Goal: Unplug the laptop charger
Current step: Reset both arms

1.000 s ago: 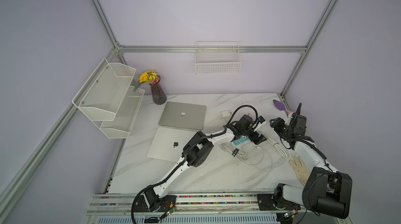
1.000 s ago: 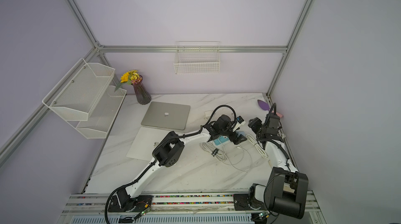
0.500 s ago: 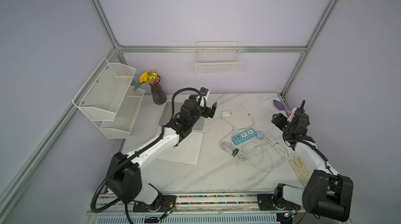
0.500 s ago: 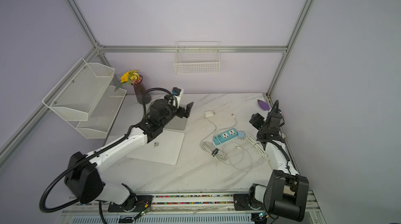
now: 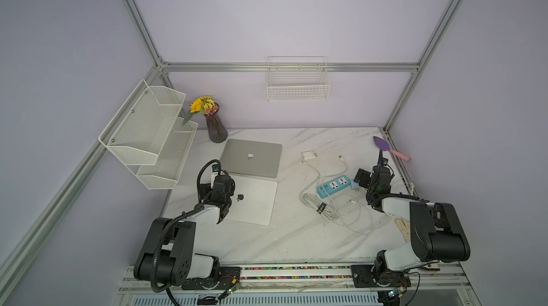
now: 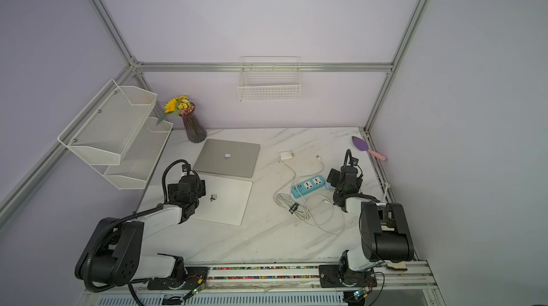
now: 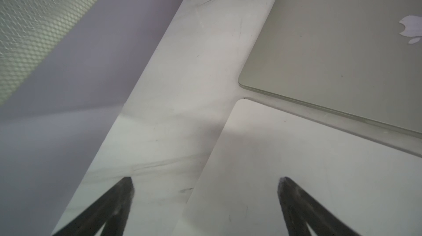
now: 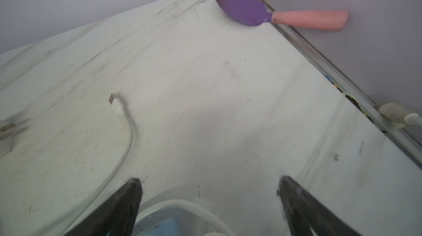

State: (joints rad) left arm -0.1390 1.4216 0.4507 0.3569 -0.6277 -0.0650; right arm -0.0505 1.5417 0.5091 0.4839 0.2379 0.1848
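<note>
Laptop charger (image 5: 308,155) lies free on the worktop (image 5: 267,245), at eleven o'clock from the power strip (image 5: 335,186). Left gripper (image 7: 205,181) and right gripper (image 8: 209,180) both gape empty. Unplugging looks done, and only pulling the arms clear seems left.

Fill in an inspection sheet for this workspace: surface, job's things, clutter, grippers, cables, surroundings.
Surface: marble table, faintly scuffed.
Job's things: charger lies unplugged, prongs free, apart from the strip.
Clutter: grey laptop and white laptop, both closed; vase of flowers; trowel.
Grippers: left gripper jaws open, empty, over the white laptop's corner; right gripper jaws open, empty, above the strip's end.
Cables: thin cable loose, its USB plug free; tied cord coiled beside the strip.
Surroundings: basket and shelf on the walls.
</note>
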